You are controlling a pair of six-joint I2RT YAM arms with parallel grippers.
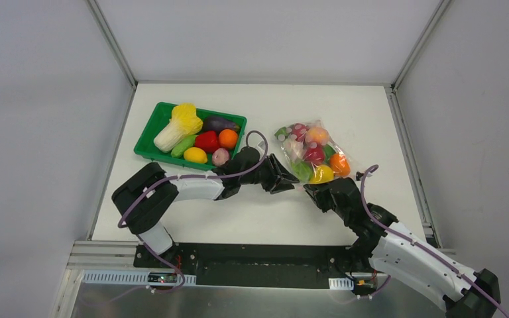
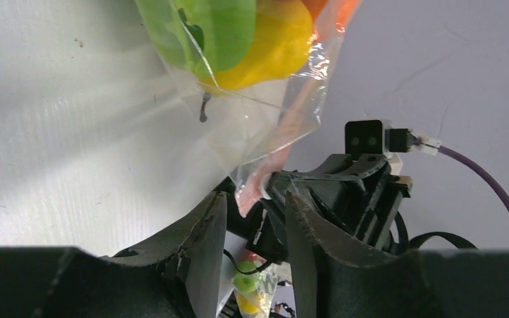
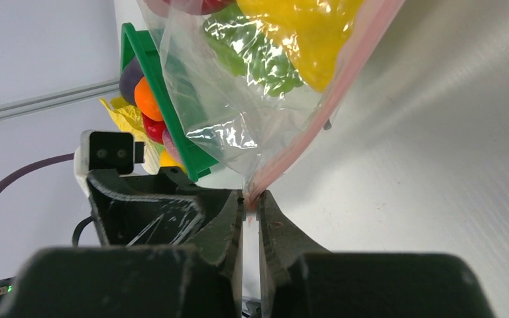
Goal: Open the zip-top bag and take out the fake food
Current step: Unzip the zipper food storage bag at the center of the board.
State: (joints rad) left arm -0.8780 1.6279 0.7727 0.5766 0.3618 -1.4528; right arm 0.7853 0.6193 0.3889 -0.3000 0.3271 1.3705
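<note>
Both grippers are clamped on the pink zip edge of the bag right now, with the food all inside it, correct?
Not quite. Only the right gripper is clamped on the pink zip edge of the zip-top bag. The left wrist view shows the left gripper with its jaws apart, gripping nothing. The fake food is inside the bag, as you say.

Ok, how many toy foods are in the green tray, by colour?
Yellow: 2, cabbage and lemon
Green: 1, vegetable
Red: 1, pepper
Orange: 1, fruit
Purple: 1, eggplant
Pinkish: 1, bulb
Total: 7
</note>
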